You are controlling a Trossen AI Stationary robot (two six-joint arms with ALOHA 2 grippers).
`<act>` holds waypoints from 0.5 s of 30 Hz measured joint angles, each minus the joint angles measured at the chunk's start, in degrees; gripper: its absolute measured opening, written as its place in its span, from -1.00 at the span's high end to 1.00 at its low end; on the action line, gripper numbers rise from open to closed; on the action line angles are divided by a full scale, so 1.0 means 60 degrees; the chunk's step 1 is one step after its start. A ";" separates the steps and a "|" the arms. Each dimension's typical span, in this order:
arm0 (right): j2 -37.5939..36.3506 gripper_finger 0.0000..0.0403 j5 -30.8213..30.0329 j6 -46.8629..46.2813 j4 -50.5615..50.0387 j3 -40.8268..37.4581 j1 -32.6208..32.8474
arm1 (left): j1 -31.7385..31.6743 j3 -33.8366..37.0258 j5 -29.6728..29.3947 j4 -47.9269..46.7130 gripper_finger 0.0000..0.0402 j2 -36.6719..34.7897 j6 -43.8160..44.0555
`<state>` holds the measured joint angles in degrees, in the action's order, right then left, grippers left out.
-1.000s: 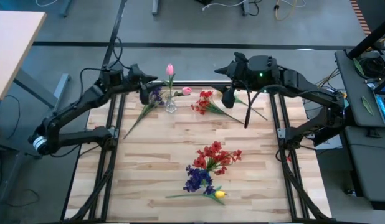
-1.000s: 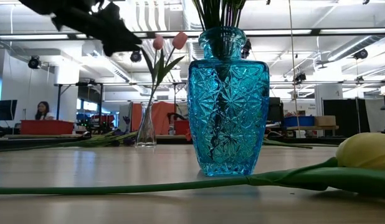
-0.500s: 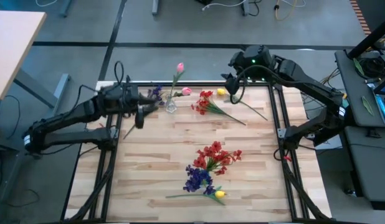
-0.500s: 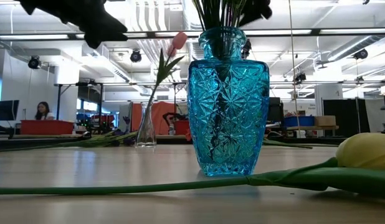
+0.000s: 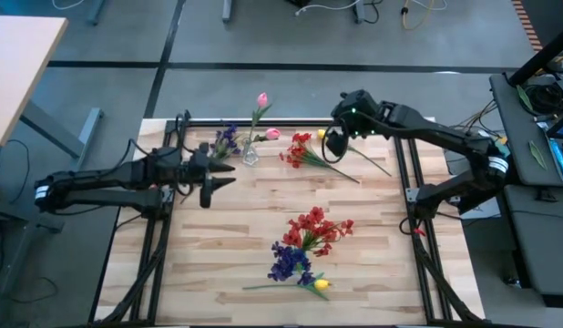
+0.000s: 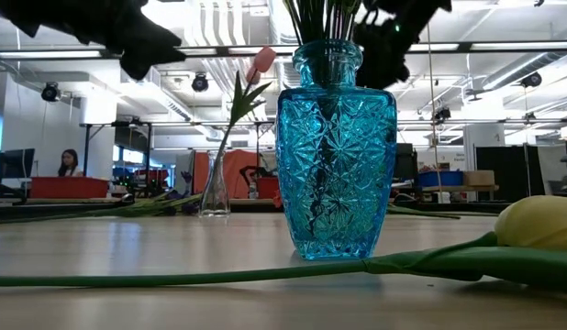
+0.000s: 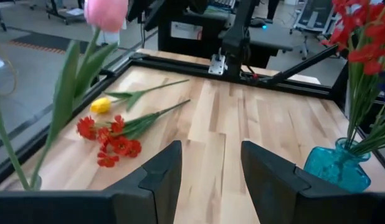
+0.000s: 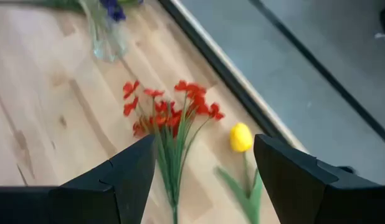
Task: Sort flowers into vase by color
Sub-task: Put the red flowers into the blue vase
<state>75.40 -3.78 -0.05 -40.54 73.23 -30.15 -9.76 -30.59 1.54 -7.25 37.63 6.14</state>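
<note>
A small clear vase [image 5: 250, 155] at the far left holds a pink tulip [image 5: 261, 98], which leans toward the far edge. Purple flowers [image 5: 225, 138] lie beside the vase, and a second pink tulip [image 5: 273, 134] shows close by. A red cluster [image 5: 300, 150] and a yellow tulip [image 5: 322, 136] lie at the far middle. My right gripper [image 8: 205, 180] hangs open above them. My left gripper [image 7: 208, 177] is open, left of the clear vase, pointing toward the table's right. A blue vase [image 6: 337, 156] in the middle holds red [image 5: 318, 226] and purple [image 5: 286, 260] flowers.
Another yellow tulip [image 5: 321, 284] lies near the front edge beside the blue vase, its stem [image 6: 173, 275] stretched along the table. Black frame rails [image 5: 168, 210] run down both sides of the wooden table. Bare wood lies between the two vases.
My left gripper has drawn back from the clear vase toward the table's near edge. The pink tulip stays in the vase, its head now tipped farther right. My right gripper has come down toward the red cluster and the yellow tulip and tipped further downward.
</note>
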 joint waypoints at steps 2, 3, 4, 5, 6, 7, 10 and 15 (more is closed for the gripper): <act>-0.0061 -0.29 -0.0009 -0.0010 0.0227 -0.0532 0.0000 | 0.0000 0.0226 0.0000 0.0190 0.25 -0.0004 0.0115; -0.0073 -0.29 -0.0016 -0.0035 0.0341 -0.0790 -0.0001 | 0.0000 0.0352 0.0000 0.0309 0.25 -0.0004 0.0164; -0.0078 -0.29 -0.0016 -0.0047 0.0492 -0.1070 -0.0004 | 0.0004 0.0485 0.0002 0.0481 0.25 -0.0004 0.0199; -0.0078 -0.29 -0.0012 -0.0056 0.0656 -0.1350 -0.0003 | 0.0000 0.0614 0.0004 0.0655 0.25 -0.0004 0.0257; -0.0063 -0.29 -0.0012 -0.0073 0.0815 -0.1637 0.0001 | 0.0000 0.0726 0.0004 0.0831 0.25 -0.0004 0.0304; -0.0029 -0.29 -0.0012 -0.0131 0.1005 -0.1932 0.0026 | 0.0002 0.0831 0.0004 0.1015 0.25 0.0007 0.0321; 0.0198 -0.29 0.0132 -0.0439 0.1608 -0.2825 0.0068 | 0.0004 0.1110 0.0025 0.1677 0.25 0.0026 0.0354; 0.0535 -0.29 0.0481 -0.0780 0.2927 -0.4050 0.0206 | 0.0005 0.1381 0.0109 0.2493 0.25 0.0032 0.0353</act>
<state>78.61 -0.90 -4.74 -22.98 48.93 -28.92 -9.73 -22.31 2.20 7.71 37.82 8.26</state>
